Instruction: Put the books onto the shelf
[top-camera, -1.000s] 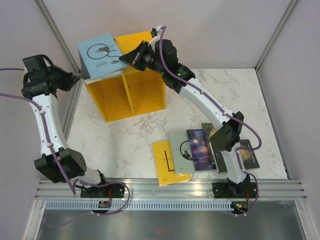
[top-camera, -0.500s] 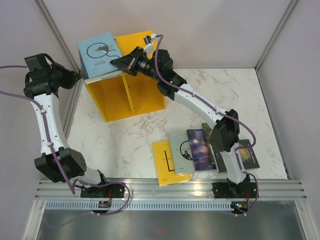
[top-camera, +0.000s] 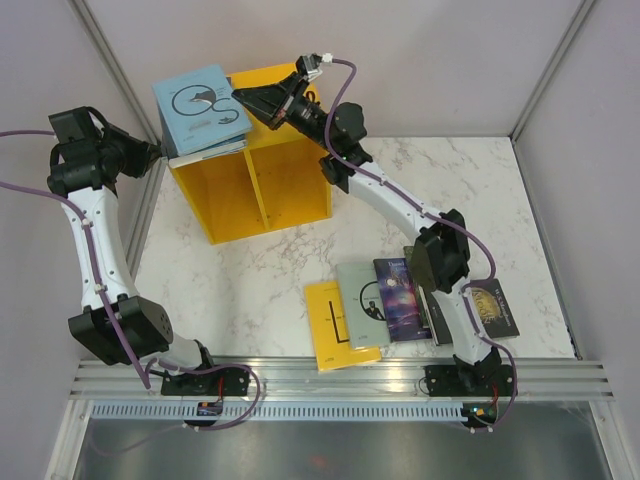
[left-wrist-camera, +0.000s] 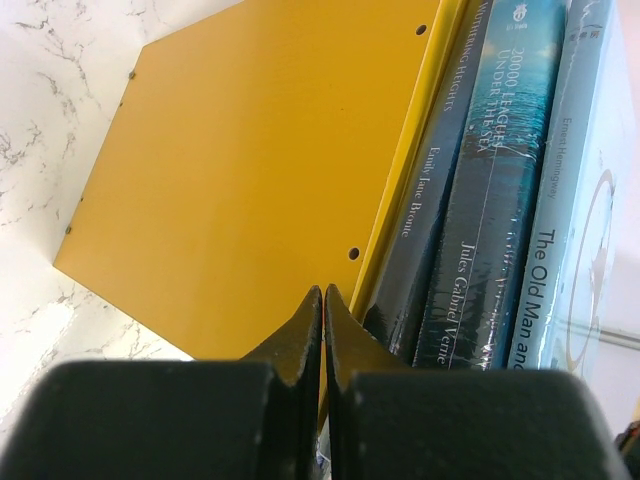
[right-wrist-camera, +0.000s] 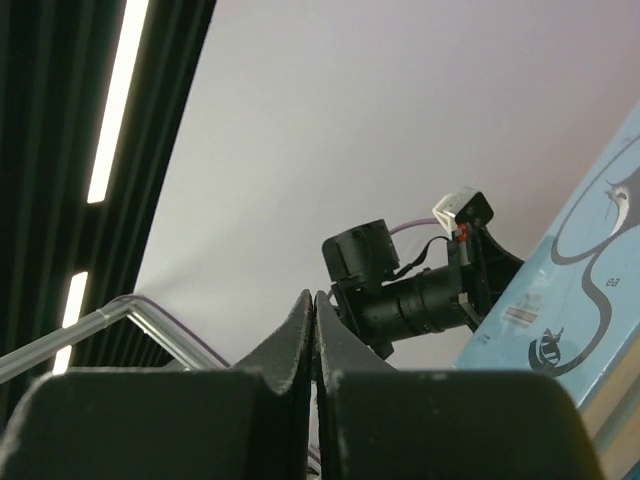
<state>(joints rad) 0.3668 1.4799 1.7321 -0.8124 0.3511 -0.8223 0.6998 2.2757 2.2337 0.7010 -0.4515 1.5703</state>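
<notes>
Books (top-camera: 200, 108) x3 atop shelf (top-camera: 300, 185), other books (top-camera: 372, 300) on table (top-camera: 250, 275), L gripper (left-wrist-camera: 322, 300), R gripper (right-wrist-camera: 315, 305) closed, empty

The yellow shelf (top-camera: 300, 185) fills the far-left corner of the table (top-camera: 520, 200), its two compartments open toward the near edge and holding nothing. A stack of books (top-camera: 200, 108) covers the left of its top, overhanging that side. The right arm (top-camera: 398, 203) slants from the near-right edge to the shelf's top, barring that diagonal. Loose books (top-camera: 395, 298) crowd the near edge. Bare marble lies between them and the shelf.
</notes>
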